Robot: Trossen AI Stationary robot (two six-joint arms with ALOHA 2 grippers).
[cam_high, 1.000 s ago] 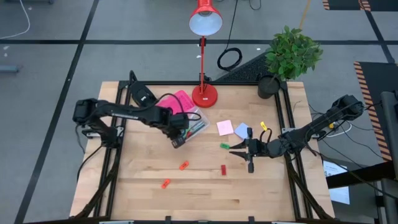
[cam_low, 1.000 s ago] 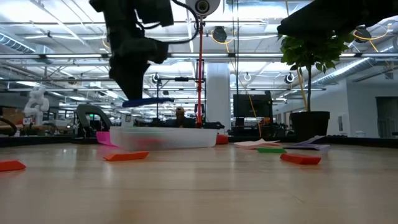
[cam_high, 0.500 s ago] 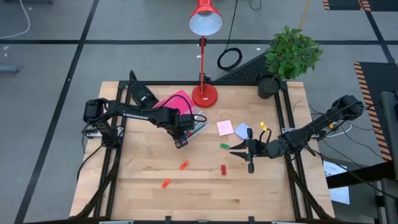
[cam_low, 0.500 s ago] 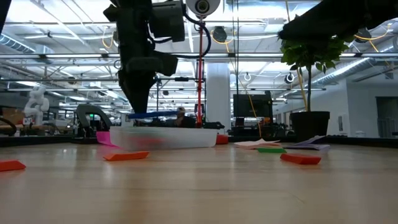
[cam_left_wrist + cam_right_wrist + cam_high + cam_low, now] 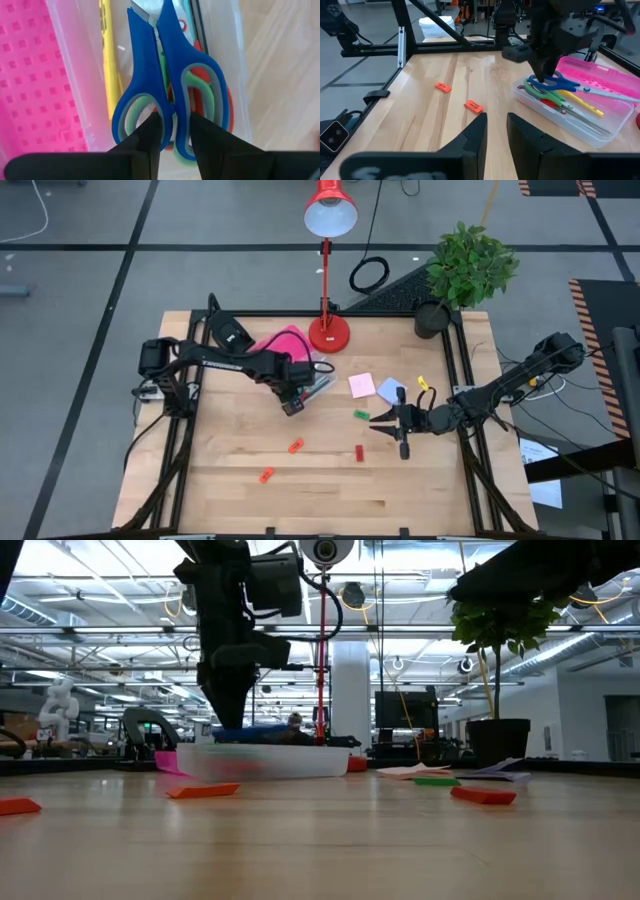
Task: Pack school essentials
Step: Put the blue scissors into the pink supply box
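Pinching the bridge between the two finger loops, the left gripper (image 5: 171, 131) holds the blue-handled scissors (image 5: 165, 80) just over the clear box (image 5: 570, 112), blades shut and pointing lengthwise along it, while the right gripper (image 5: 385, 422) waits, fingers apart, near the green eraser (image 5: 361, 414).

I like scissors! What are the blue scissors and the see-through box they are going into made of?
The blue scissors look like smooth, shiny plastic on the handles, with grey blades that are probably metal. The left gripper holds them. The clear box looks like glossy plastic, since pens show through its walls.
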